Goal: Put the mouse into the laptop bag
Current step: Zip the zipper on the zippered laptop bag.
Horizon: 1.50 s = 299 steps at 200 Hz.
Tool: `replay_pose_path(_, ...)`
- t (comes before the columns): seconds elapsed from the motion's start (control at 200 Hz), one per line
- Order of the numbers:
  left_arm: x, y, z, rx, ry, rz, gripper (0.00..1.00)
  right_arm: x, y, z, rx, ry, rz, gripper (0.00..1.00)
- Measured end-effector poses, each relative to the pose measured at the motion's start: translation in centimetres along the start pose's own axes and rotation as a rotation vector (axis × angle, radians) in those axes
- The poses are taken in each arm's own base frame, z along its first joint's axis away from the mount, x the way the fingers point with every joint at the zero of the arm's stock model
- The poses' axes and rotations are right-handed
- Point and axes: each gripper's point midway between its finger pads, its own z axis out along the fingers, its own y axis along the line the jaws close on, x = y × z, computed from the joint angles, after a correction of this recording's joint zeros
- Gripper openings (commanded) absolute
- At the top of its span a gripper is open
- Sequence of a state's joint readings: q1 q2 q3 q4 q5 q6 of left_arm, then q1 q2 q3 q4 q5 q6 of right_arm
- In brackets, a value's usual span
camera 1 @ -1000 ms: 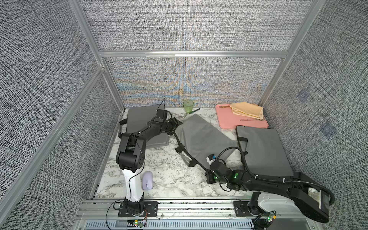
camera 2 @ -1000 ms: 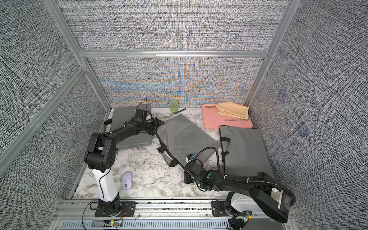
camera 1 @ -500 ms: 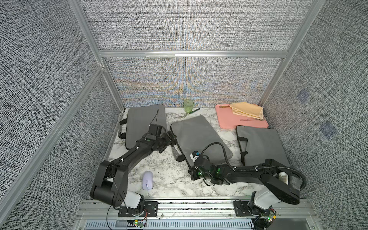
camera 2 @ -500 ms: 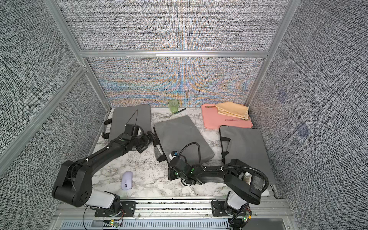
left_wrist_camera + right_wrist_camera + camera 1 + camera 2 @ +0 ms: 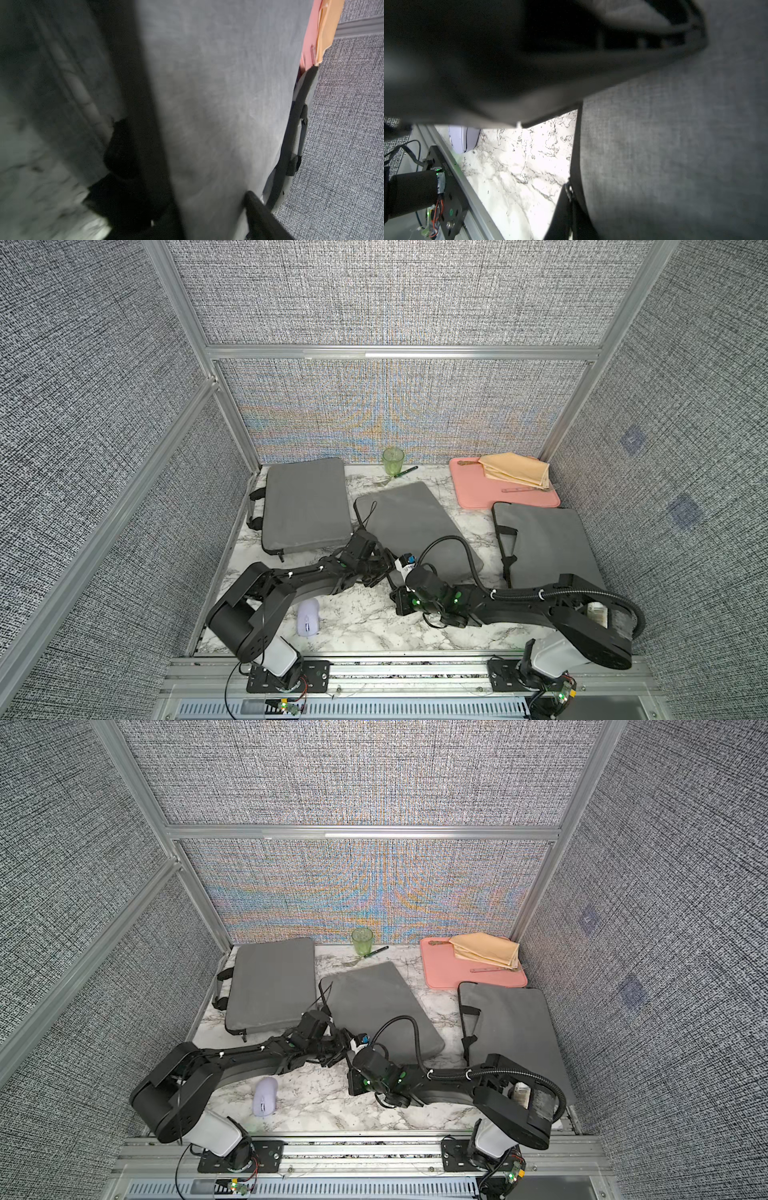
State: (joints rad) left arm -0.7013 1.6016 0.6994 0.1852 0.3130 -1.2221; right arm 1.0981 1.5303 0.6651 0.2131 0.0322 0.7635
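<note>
The lilac mouse (image 5: pixel 308 616) (image 5: pixel 265 1096) lies near the table's front left, apart from both grippers, and shows partly in the right wrist view (image 5: pixel 464 139). The middle grey laptop bag (image 5: pixel 415 526) (image 5: pixel 374 1006) lies flat. At its near left corner is my left gripper (image 5: pixel 380 568). In the left wrist view the bag's (image 5: pixel 218 114) edge fills the space between the jaws, with one finger (image 5: pixel 259 216) against it and the other hidden. My right gripper (image 5: pixel 397 601) (image 5: pixel 569 207) is shut, its tips at the bag's (image 5: pixel 675 155) black edge by a small metal ring.
Two more grey laptop bags lie at the back left (image 5: pixel 305 506) and the right (image 5: pixel 544 543). A green cup (image 5: pixel 392 461) and a pen stand at the back. A pink board (image 5: pixel 498 489) carries a folded yellow cloth (image 5: pixel 515 470). My forearms cross the table's front.
My left arm came down from the back-left bag to the middle bag's near corner, and its jaws narrowed. The right gripper slid left, still shut. The middle bag settled flat.
</note>
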Motion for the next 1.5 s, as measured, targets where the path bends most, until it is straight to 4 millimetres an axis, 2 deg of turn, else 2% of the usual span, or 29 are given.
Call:
replay_pose_path(0.17, -0.6, -2.5, 0.6, 0.028, 0.019, 0.024, 0.0, -0.3, -1.1, -1.2, 0.04, -0.062, 0.006, 0.0)
replay_pose_path(0.395, -1.8, -2.4, -0.1, -0.002, 0.005, 0.029, 0.0, 1.8, -2.7, -2.9, 0.047, -0.04, 0.007, 0.0)
replay_pose_path(0.59, -2.2, -2.4, -0.1, 0.0, 0.02, 0.026, 0.0, 2.0, -4.6, -3.6, 0.088, -0.053, 0.027, 0.0)
replay_pose_path(0.686, -2.2, -2.6, 0.1, 0.008, 0.029, 0.025, 0.0, 1.6, -5.9, -3.6, 0.125, -0.058, 0.049, 0.0)
replay_pose_path(0.836, -2.2, -3.3, -0.1, 0.039, 0.028, 0.035, 0.0, 1.1, -9.7, -3.9, 0.222, -0.068, 0.099, 0.0)
replay_pose_path(1.106, -2.6, -3.9, -0.7, 0.061, 0.01, 0.043, 0.0, -0.5, -11.2, -4.5, 0.242, -0.108, 0.108, 0.0)
replay_pose_path(1.141, -2.5, -4.0, -0.7, 0.065, 0.012, 0.045, 0.0, -0.6, -11.2, -4.7, 0.24, -0.108, 0.108, 0.08)
replay_pose_path(1.251, -2.6, -4.6, -0.2, 0.077, 0.035, 0.056, 0.0, -0.9, -11.7, -6.1, 0.264, -0.124, 0.119, 0.41)
replay_pose_path(1.351, -2.9, -4.3, 1.2, 0.071, 0.056, 0.059, 0.0, -0.9, -13.1, -7.9, 0.329, -0.136, 0.132, 0.58)
replay_pose_path(1.431, -2.6, -4.3, 1.7, 0.078, 0.073, 0.063, 0.0, -1.7, -14.0, -9.6, 0.356, -0.18, 0.161, 0.72)
replay_pose_path(1.496, -2.4, -4.1, 1.7, 0.084, 0.078, 0.067, 0.0, -2.4, -15.7, -11.5, 0.396, -0.234, 0.207, 0.83)
